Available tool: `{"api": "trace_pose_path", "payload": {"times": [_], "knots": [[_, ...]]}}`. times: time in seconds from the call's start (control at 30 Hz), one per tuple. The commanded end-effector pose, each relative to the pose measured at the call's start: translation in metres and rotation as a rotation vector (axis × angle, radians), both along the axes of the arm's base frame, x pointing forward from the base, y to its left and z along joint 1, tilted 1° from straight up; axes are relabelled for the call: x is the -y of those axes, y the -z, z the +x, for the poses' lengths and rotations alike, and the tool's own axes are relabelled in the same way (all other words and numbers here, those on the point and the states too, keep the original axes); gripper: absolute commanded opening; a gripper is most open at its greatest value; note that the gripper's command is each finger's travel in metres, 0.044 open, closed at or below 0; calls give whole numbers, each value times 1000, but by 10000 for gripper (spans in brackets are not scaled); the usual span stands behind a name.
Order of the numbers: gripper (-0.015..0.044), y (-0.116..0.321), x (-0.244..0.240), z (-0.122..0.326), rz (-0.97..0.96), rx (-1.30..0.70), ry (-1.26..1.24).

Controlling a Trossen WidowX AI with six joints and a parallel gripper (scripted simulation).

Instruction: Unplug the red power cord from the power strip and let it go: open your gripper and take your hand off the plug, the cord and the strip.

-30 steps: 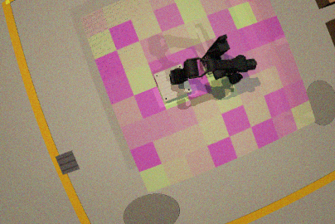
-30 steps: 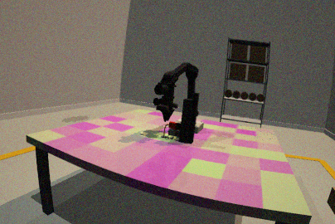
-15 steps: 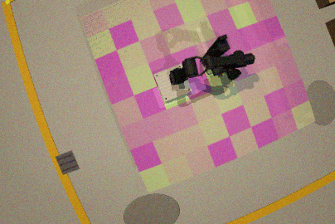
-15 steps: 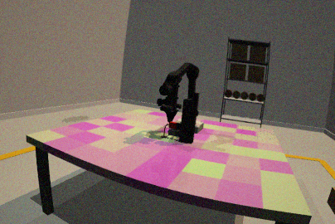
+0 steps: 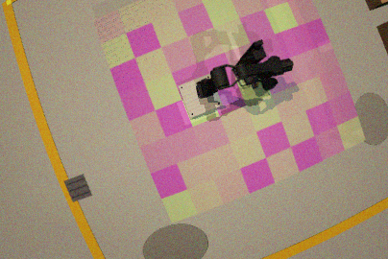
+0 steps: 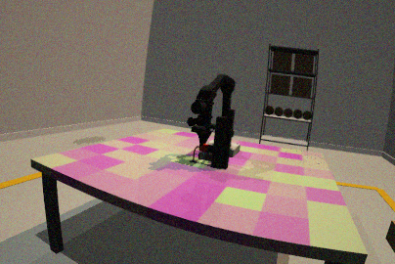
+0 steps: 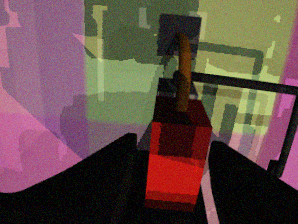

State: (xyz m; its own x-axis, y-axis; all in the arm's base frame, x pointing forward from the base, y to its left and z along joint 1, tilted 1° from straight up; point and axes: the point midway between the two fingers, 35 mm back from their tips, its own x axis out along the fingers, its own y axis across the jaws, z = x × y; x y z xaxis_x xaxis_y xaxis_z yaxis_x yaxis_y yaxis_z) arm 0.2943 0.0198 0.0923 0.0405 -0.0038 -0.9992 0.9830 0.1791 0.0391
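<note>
1. My gripper [image 6: 202, 143] [image 7: 173, 147] is partly open, its fingers a moderate gap apart, with nothing clamped between them.
2. The red plug [image 6: 204, 146] [image 7: 177, 172] shows in the wrist view between and below my two dark fingers, one on each side. I cannot tell whether either one touches it.
3. An orange-brown cord [image 7: 185, 70] rises from the plug's far end and arches toward a dark square piece [image 7: 178, 30]. I cannot tell whether the plug is seated in the power strip, as the area beneath is dark and partly hidden.
4. A thin black bar or cord [image 7: 240, 82] runs to the right from near the plug, then bends down the picture.
5. From outside, my black arm [image 5: 221, 77] [image 6: 225, 84] bends over at the top and reaches down to the plug, low over the pink, magenta and yellow-green checked table [image 5: 178, 150] [image 6: 196, 197].
6. From above, my arm hides the plug.
7. A dark shelf rack [image 6: 268, 84] stands by the far wall.
</note>
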Motion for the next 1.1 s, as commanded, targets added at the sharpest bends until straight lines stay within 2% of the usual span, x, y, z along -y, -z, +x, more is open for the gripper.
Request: {"api": "trace_pose_path", "payload": {"times": [0.0, 0.13, 0.27, 0.53, 1.07], "knots": [[160, 7, 1, -1, -6, -7, 4], [160, 7, 1, -1, -6, -7, 4], [55, 5, 0, -1, 0, -4, 0], [2, 5, 0, -1, 0, -4, 0], [0, 4, 20, 5, -4, -4, 1]]}}
